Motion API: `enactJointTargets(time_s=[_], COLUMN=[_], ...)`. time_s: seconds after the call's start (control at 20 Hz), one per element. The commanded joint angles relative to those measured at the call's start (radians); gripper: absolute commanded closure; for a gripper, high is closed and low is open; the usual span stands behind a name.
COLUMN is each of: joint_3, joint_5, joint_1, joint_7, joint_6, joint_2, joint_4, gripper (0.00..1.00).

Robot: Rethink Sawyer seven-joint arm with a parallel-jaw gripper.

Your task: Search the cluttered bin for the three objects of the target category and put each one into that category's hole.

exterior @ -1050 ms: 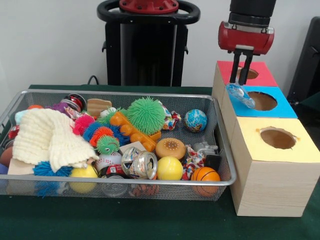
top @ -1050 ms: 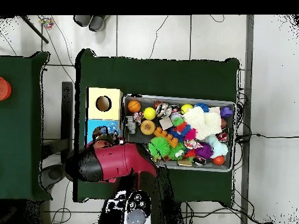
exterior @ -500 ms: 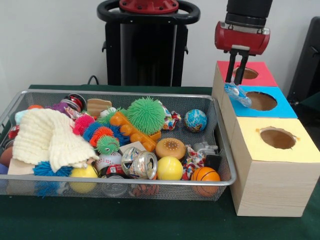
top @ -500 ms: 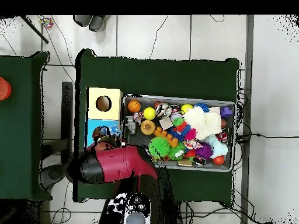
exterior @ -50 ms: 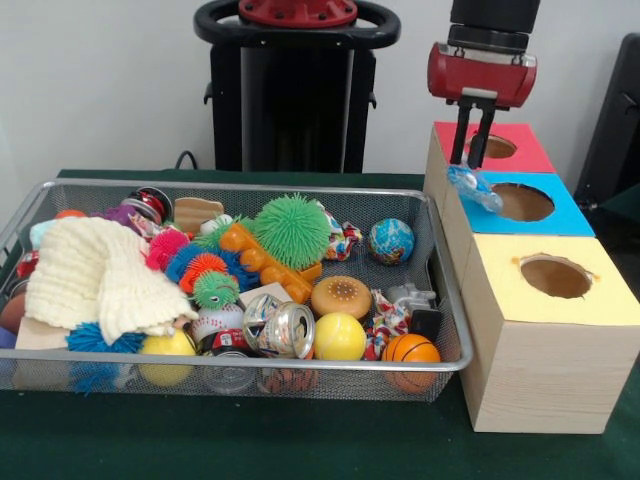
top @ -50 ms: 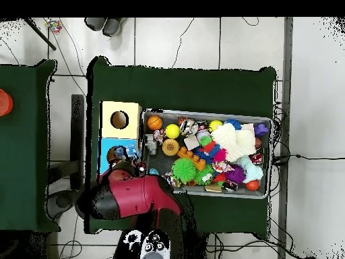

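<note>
My gripper (exterior @ -50 ms: 471, 163) hangs above the far-left corner of the blue box (exterior @ -50 ms: 560, 215), shut on a crumpled clear-blue plastic item (exterior @ -50 ms: 476, 188) that dangles from its tips at the box's edge. The blue box's round hole (exterior @ -50 ms: 524, 202) lies just right of the item. Behind stands a red box (exterior @ -50 ms: 520, 148) with a hole, in front a yellow box (exterior @ -50 ms: 560, 300) with a hole (exterior @ -50 ms: 555, 276). In the overhead view the red arm (top @ -50 ms: 131, 195) covers the gripper and part of the blue box (top @ -50 ms: 106, 145).
A wire bin (exterior @ -50 ms: 250, 188) left of the boxes holds a green spiky ball (exterior @ -50 ms: 291, 230), a cream knitted cloth (exterior @ -50 ms: 95, 275), a crushed can (exterior @ -50 ms: 285, 328), a yellow ball (exterior @ -50 ms: 340, 337), a small basketball (exterior @ -50 ms: 411, 352), a globe ball (exterior @ -50 ms: 391, 240) and other clutter.
The gripper has shifted slightly left and back, carrying the clear-blue plastic item with it. The bin's contents have not moved.
</note>
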Motion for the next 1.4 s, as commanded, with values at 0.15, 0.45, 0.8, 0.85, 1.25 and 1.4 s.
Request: enactJointTargets(time_s=[0.15,0.45,0.8,0.85,1.25,1.4], joint_3=[0.030,0.020,0.007,0.004,0.044,0.071], joint_5=[0.058,0.107,0.147,0.148,0.134,0.117], joint_1=[0.033,0.086,0.118,0.119,0.048,0.001], joint_7=[0.204,0.233,0.214,0.207,0.140,0.108], joint_6=[-0.042,-0.044,-0.044,-0.041,-0.069,-0.072], joint_2=[0.010,0.037,0.071,0.074,0.079,0.064], joint_4=[0.109,0.092,0.071,0.068,0.081,0.099], gripper=[1.00,1.00,1.00,1.00,1.00,1.00])
